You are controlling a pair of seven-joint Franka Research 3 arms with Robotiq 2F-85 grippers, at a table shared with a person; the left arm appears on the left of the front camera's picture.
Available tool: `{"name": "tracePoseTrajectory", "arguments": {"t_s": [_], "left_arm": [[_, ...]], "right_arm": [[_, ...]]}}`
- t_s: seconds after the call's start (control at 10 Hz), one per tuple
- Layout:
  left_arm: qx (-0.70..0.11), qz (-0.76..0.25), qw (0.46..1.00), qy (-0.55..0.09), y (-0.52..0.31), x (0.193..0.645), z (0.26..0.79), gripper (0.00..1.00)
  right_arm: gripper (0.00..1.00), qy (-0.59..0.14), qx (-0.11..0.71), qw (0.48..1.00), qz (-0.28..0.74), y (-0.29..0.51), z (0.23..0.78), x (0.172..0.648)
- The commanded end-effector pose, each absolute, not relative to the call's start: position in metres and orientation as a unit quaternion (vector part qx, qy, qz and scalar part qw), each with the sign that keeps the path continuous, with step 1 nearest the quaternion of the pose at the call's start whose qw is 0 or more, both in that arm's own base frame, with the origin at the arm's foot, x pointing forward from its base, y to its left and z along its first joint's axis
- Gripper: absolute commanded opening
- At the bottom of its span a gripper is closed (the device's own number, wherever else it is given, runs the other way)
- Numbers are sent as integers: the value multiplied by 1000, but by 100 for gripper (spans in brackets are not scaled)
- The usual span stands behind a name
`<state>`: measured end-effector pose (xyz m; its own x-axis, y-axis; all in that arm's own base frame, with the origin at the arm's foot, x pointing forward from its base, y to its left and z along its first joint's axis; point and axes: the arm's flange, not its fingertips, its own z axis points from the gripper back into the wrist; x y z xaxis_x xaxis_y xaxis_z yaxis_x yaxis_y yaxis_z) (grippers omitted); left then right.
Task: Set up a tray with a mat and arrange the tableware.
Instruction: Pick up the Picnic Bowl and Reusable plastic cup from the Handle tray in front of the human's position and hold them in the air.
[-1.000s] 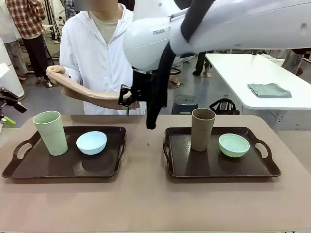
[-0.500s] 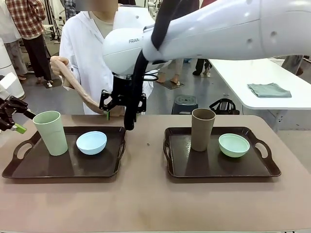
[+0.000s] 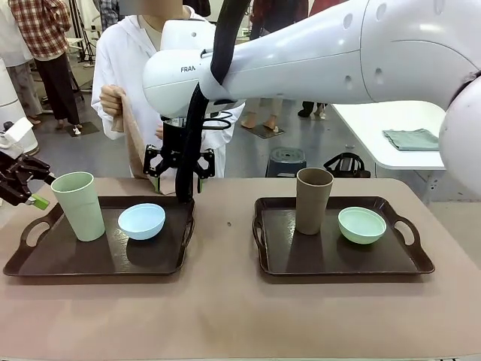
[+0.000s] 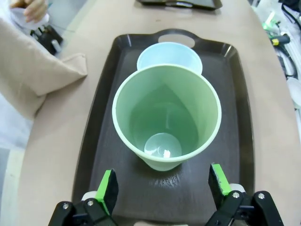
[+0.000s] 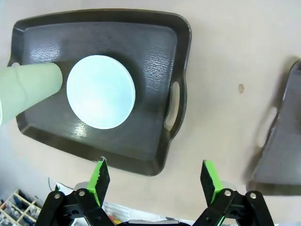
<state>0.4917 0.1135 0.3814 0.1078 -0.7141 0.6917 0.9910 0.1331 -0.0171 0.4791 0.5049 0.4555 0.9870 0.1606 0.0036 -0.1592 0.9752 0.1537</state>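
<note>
The left claw (image 4: 163, 183) is being held fully spread, with nothing between its fingers, low at the outer end of the left tray (image 4: 94, 141). The pale green cup (image 4: 166, 117) is standing upright just ahead of it and is partly blocking the light blue bowl (image 4: 169, 52) behind. The right claw (image 5: 154, 175) is likewise being held spread and empty, pointed down above the far edge of the same tray, near its inner handle. Its arm is being stretched across the middle of the table (image 3: 225, 316). Just behind that claw a beige mat (image 3: 135, 143) is being dangled from a person's hand (image 3: 113, 98). The brown cup (image 3: 313, 200) and the mint green bowl (image 3: 361, 224) are being carried side by side, slightly apart, by the right tray (image 3: 338, 263). A folded green cloth (image 3: 415, 139) is being kept on a white table farther off.
</note>
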Motion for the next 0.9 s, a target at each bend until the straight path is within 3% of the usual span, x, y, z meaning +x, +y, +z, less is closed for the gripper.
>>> {"name": "tracePoseTrajectory", "arguments": {"t_s": [0.0,0.3,0.8], "left_arm": [[-247,-611,699,-276,114,489,385,100],[-263,-602,694,-294,110,498,372,100],[-301,-585,689,-306,109,504,343,100]], "right_arm": [[100,6,77,994,81,505,453,479],[100,32,39,995,88,540,426,493],[100,24,58,996,68,558,407,510]]}}
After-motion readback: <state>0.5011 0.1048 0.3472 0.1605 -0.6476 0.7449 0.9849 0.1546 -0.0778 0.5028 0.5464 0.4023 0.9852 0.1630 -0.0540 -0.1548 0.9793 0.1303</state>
